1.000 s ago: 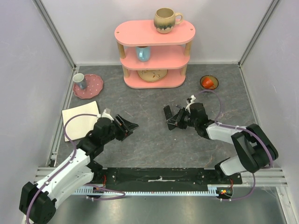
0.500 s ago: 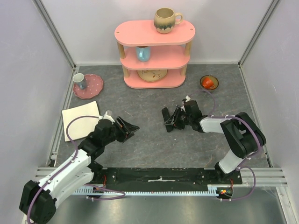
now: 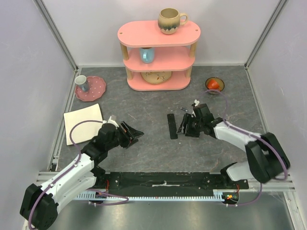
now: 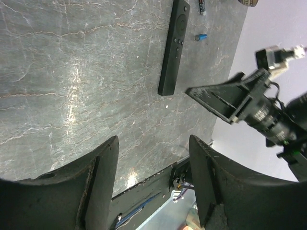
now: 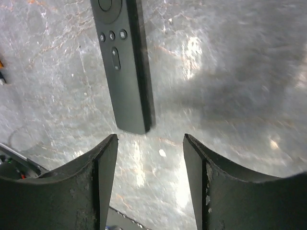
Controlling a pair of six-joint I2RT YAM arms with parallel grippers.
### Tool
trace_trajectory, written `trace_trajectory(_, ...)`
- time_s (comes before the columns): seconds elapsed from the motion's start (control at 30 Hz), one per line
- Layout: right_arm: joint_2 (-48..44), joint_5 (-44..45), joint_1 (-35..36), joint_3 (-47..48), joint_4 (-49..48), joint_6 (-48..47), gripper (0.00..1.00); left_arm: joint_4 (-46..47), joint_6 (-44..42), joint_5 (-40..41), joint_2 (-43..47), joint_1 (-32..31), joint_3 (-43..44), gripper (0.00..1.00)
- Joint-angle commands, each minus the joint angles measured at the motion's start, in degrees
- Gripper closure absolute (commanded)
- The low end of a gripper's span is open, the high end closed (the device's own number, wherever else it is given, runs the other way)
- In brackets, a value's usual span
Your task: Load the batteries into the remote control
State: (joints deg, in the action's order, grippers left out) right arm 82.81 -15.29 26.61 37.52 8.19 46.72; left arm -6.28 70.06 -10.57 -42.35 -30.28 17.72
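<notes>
The remote control (image 3: 171, 126) is a slim black bar lying flat on the table, buttons up. It also shows in the left wrist view (image 4: 173, 45) and the right wrist view (image 5: 122, 67). My right gripper (image 3: 183, 126) is open and empty just right of the remote; in its own view (image 5: 149, 143) the remote's near end lies just beyond the left fingertip. My left gripper (image 3: 135, 132) is open and empty, left of the remote (image 4: 153, 143). A blue battery (image 4: 201, 37) and another battery (image 4: 202, 6) lie to the right of the remote's far end.
A pink three-tier shelf (image 3: 159, 55) with a mug and bowls stands at the back. A small bowl (image 3: 214, 85) with a red thing sits at back right, a pink plate (image 3: 91, 88) with a cup and a white pad (image 3: 84, 122) at the left.
My right gripper has drawn back to the right, off the remote, which now lies flat and free on the table. The left arm has barely moved.
</notes>
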Motion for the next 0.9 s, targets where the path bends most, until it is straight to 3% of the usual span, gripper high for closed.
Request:
trace_trajectory(0.0, -12.56, 8.59, 0.02, 2.29, 13.77, -7.51, 0.36, -0.21, -2.03, 0.45, 0.77, 0.22, 0.3, 0.34)
trace_trajectory(0.2, -27.86, 15.8, 7.04, 4.23, 13.18, -15.14, 0.35, -8.21, -13.27, 6.15, -0.54, 0.22, 4.77, 0.26)
trace_trajectory(0.3, -32.17, 26.6, 12.83, 2.48, 12.38, -18.49, 0.36, -15.23, -16.18, 12.29, -2.2, 0.22, 8.11, 0.22)
trace_trajectory(0.43, -37.27, 41.88, 15.05, -2.52, 10.54, -19.38, 0.36, -22.09, -20.31, 19.26, -6.85, 0.22, 13.91, 0.22)
trace_trajectory(0.57, -43.85, 48.58, 15.05, -5.0, 9.31, -18.86, 0.35, -25.97, -22.61, 22.26, -9.94, 0.22, 18.23, 0.16)
trace_trajectory(0.63, -45.27, 49.91, 15.05, -5.43, 8.69, -15.81, 0.28, -25.45, -21.64, 22.17, -10.12, 0.22, 18.23, 0.09)
trace_trajectory(0.67, -46.32, 50.09, 15.05, -5.79, 8.08, -15.26, 0.08, -25.18, -21.29, 21.82, -10.12, 0.22, 18.23, 0.07)
trace_trajectory(0.7, -46.85, 49.48, 15.05, -6.22, 7.12, -14.91, 0.02, -24.31, -21.46, 21.3, -10.04, 0.22, 18.32, 0.07)
trace_trajectory(0.87, -48.0, 46.41, 15.14, -7.64, 3.5, -12.71, 0.02, -21.23, -24.53, 17.35, -8.19, 0.22, 18.05, 0.09)
